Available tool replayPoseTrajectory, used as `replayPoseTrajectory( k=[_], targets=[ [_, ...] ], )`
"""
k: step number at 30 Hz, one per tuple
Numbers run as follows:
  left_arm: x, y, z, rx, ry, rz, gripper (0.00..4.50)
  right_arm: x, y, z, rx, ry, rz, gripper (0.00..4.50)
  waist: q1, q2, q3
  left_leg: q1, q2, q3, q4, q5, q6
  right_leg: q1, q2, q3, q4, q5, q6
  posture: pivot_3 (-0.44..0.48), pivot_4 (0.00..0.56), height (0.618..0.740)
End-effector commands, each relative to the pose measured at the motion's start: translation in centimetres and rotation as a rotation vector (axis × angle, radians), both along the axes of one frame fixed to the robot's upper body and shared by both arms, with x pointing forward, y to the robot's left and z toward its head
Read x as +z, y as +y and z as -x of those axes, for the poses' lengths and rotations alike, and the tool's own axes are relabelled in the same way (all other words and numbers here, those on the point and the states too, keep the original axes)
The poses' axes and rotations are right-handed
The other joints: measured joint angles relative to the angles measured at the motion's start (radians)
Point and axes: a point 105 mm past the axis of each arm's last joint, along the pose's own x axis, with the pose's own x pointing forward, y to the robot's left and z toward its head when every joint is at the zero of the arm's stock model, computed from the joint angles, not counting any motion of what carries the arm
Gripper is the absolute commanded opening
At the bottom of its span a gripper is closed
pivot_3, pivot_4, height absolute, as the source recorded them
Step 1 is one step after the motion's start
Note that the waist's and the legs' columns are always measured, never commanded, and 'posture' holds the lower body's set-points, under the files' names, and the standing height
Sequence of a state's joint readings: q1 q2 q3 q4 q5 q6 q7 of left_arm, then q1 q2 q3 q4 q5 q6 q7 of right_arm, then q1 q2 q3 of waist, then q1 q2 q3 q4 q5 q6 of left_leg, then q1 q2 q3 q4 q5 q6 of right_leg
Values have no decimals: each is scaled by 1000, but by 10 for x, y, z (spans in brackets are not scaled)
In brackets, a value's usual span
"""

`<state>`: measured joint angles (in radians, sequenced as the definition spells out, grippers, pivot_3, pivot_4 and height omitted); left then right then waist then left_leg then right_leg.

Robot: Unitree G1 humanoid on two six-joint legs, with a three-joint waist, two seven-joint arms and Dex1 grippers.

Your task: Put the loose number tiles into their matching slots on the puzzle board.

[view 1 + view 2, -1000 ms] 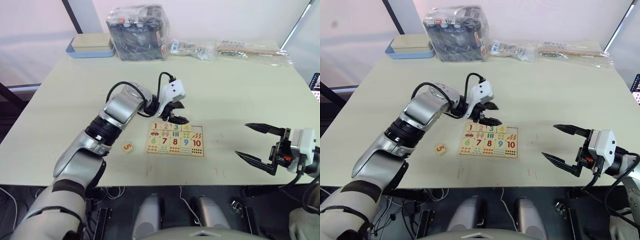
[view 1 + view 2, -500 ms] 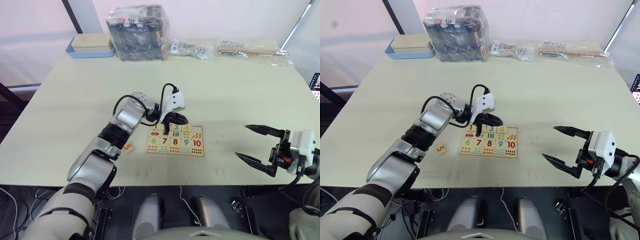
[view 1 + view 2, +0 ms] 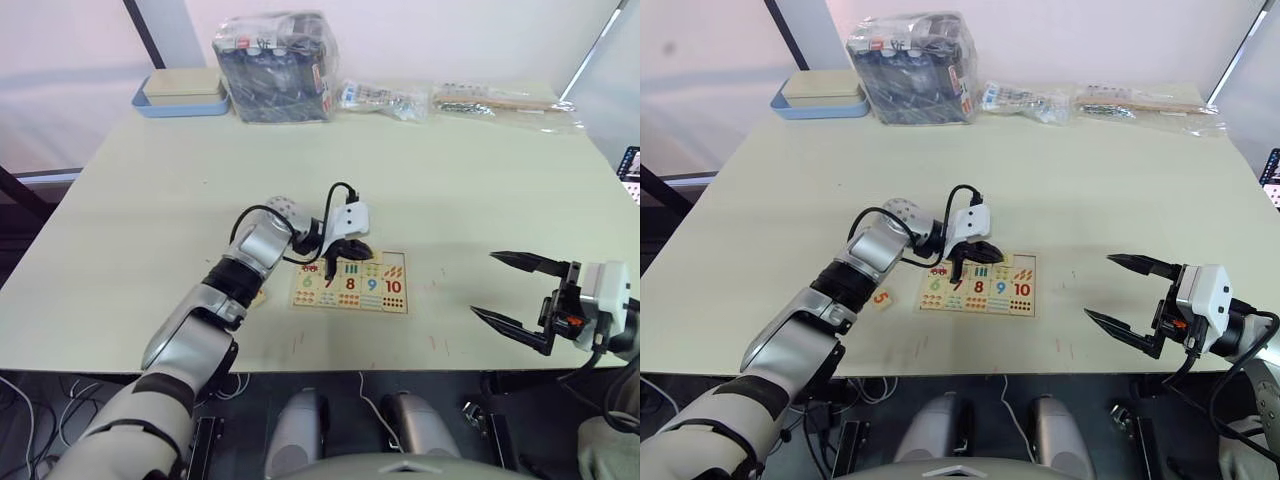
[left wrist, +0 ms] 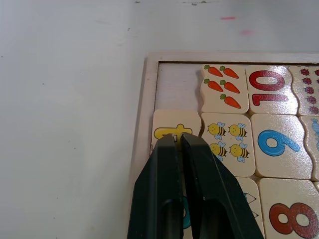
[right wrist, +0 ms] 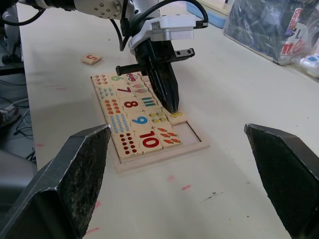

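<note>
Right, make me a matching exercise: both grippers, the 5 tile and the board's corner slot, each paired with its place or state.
1. left gripper
2. right gripper
3. 5 tile
4. corner slot

A. lies on the table, left of the puzzle board
B. empty
C. fingers wide apart, right of the board
D. fingers together, tips on the yellow 4 tile

Pairs: 1-D, 2-C, 3-A, 4-B

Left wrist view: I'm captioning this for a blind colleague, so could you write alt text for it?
The left gripper, fingers shut together, presses on the yellow-printed number tile in the puzzle board. One empty slot remains in the corner beside it, next to the carrot picture.
</note>
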<state>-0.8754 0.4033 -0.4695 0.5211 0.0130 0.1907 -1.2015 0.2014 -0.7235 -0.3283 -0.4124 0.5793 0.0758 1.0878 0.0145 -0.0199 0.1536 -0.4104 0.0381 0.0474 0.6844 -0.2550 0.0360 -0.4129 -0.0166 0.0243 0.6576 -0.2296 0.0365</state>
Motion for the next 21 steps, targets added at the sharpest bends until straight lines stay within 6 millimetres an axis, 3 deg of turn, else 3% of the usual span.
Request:
replayPoseTrajectory(
  k=[1,5,10,12,14,18,21],
  targets=[
    [4,1,-3,57,5,75,220,7,2,-1,18,-30,2,4500,0,0,0,0,0,0,0,0,0,0,0,0,0,0,0,0,150,740],
    [43,6,-3,115,-3,296,220,8,3,-5,15,-35,-2,4500,-2,0,0,0,1,0,0,0,0,0,0,0,1,0,0,0,150,740],
    [77,35,4,262,-62,476,220,10,9,-18,-11,-45,-41,4500,-6,0,0,-1,2,0,0,0,0,-1,0,0,1,0,0,0,150,740],
    [90,57,3,387,-117,586,220,10,13,-27,-38,-26,-85,4500,-7,0,0,-1,2,0,-1,0,0,-1,0,0,1,0,0,0,150,740],
    [95,84,4,542,-157,649,220,13,18,-37,-54,-42,-131,4500,-12,0,0,0,4,0,-1,0,0,-1,-1,0,1,0,0,0,150,740],
    [102,118,9,743,-260,738,220,18,26,-45,-41,-41,-212,4500,0,0,0,0,4,0,0,0,0,-1,-1,0,2,0,0,0,150,740],
    [98,144,24,869,-293,766,220,14,31,-48,-17,-35,-215,4500,0,-1,0,0,3,0,0,1,1,0,-3,-1,2,0,0,0,150,740]
  ],
)
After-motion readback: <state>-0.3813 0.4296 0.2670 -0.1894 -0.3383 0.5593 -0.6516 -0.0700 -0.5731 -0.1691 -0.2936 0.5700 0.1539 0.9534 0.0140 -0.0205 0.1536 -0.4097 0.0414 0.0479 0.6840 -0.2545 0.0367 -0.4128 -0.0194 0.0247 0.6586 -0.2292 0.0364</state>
